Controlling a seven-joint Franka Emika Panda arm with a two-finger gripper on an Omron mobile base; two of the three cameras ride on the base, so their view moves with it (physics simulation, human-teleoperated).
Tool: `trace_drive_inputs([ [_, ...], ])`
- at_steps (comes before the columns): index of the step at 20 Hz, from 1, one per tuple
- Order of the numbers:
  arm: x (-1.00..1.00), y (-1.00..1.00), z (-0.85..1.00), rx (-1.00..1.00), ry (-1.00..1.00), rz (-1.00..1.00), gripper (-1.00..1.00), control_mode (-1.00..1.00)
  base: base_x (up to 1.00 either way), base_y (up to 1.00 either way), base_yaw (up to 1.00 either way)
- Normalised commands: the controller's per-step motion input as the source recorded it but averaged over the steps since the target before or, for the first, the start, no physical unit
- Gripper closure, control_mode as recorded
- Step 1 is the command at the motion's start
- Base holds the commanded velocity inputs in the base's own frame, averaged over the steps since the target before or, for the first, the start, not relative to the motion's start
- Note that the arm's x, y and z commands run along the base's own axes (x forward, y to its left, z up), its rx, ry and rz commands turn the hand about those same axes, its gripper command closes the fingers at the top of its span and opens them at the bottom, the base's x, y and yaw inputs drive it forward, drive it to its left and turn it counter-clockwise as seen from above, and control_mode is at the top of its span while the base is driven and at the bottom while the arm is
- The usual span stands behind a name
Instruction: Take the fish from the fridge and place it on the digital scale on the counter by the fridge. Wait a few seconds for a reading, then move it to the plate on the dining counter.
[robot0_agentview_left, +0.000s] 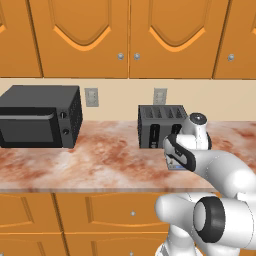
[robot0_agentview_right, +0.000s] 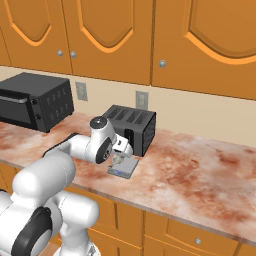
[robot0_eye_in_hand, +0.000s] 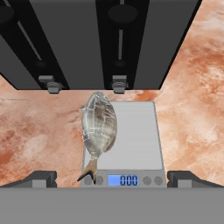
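On the reddish-brown marbled stone counter (robot0_eye_in_hand: 192, 100), right in front of the black slotted toaster (robot0_eye_in_hand: 100, 39), sits the small flat grey digital scale (robot0_eye_in_hand: 135, 140). The silvery striped fish (robot0_eye_in_hand: 99, 129) lies on its left side. The robot's gripper (robot0_eye_in_hand: 111, 177) hangs above, fingers wide apart, holding nothing.

fish (robot0_eye_in_hand: 99, 127) on digital scale (robot0_eye_in_hand: 131, 135) — toaster (robot0_eye_in_hand: 100, 39) behind, hand (robot0_eye_in_hand: 112, 177) open
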Motion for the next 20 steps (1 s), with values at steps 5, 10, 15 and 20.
trace_drive_inputs([
  [5, -0.01, 0.00, 0.00, 0.00, 0.01, 0.00, -1.00, -1.00, 0.00, 0.00, 0.00],
  [10, -0.14, 0.12, -0.17, 0.00, -0.01, 0.00, -1.00, -1.00, 0.00, 0.00, 0.00],
  [15, 0.05, 0.23, -0.27, -0.03, 0.00, 0.00, -1.00, -1.00, 0.00, 0.00, 0.00],
  [20, 0.26, 0.01, -0.19, -0.02, 0.00, -0.01, -1.00, -1.00, 0.00, 0.00, 0.00],
])
